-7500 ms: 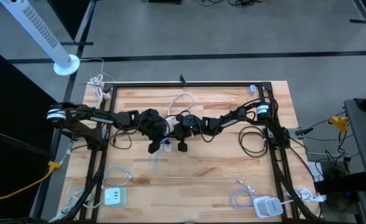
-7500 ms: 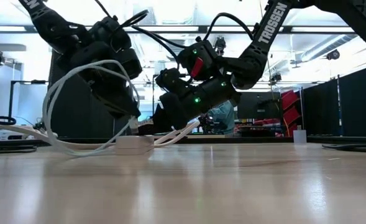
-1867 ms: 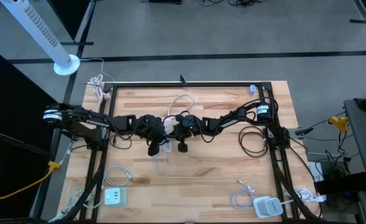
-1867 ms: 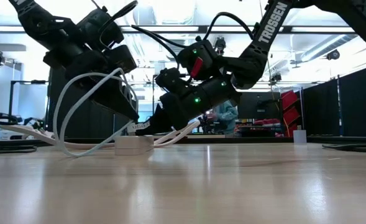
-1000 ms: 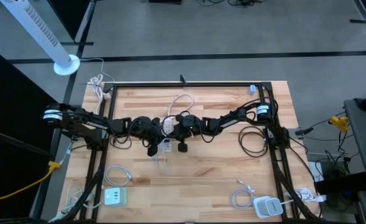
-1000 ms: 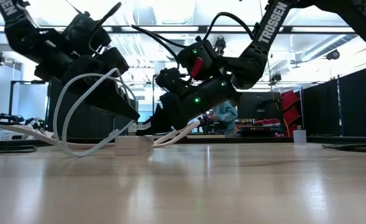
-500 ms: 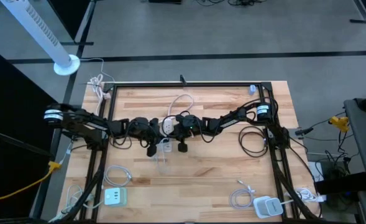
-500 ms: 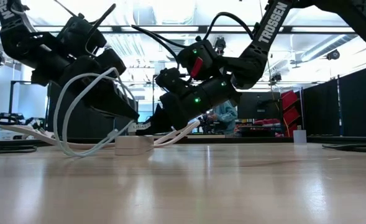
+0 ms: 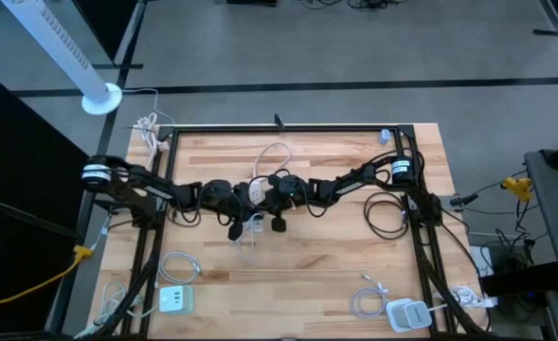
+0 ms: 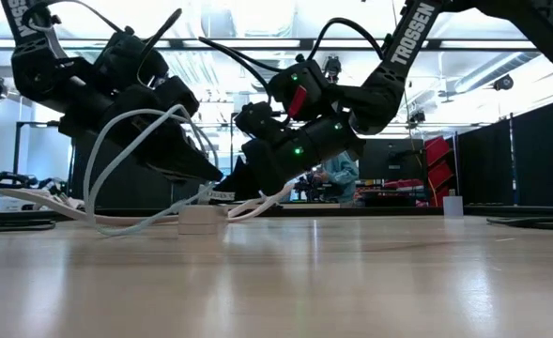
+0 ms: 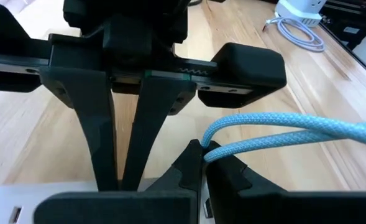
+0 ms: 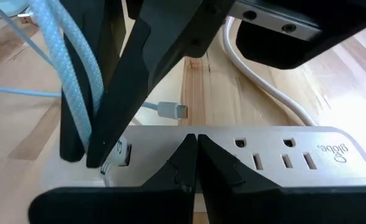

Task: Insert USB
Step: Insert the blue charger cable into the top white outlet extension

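Wooden worktop [image 9: 326,256] under bright ceiling lights. "TROSSEN" printed on right arm; "globe" on white power strip [image 12: 257,155]. Right end effector [image 12: 192,146] clenched, tips touching strip. Left end effector [image 11: 201,152] clenched on blue cable [image 11: 294,134], its plug [image 12: 170,111] just beside strip.

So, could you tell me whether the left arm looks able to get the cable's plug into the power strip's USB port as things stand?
Probably yes: the left gripper sits right at the power strip by its USB port, holding the blue cable. The right gripper only rests against the strip.
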You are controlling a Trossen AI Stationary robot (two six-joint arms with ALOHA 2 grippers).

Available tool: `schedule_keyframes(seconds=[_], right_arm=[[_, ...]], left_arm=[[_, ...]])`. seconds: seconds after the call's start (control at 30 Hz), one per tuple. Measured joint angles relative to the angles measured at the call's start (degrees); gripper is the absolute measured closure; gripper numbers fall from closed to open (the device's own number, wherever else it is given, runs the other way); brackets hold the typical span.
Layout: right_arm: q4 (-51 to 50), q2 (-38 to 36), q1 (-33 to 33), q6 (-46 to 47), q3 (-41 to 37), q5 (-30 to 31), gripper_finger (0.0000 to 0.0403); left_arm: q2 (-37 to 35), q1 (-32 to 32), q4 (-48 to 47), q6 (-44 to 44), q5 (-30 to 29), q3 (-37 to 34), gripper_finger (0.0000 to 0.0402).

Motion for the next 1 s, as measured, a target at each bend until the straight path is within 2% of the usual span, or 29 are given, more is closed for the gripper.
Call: schedule_keyframes(seconds=[0.23, 0.73, 1.0], right_arm=[[0.02, 0.00, 0.00, 0.00, 0.02, 0.00, 0.0403], [0.07, 0.00, 0.00, 0.57, 0.04, 0.02, 0.0403], [0.07, 0.00, 0.00, 0.64, 0.04, 0.02, 0.0403]], left_arm=[[-3.59, 0.00, -5.28, 1.42, -1.57, -0.77, 0.0401], [-2.54, -0.04, -4.35, 1.49, -1.95, -0.94, 0.0401], [-4.29, -0.04, -7.23, 1.51, -1.98, -1.20, 0.0338]])
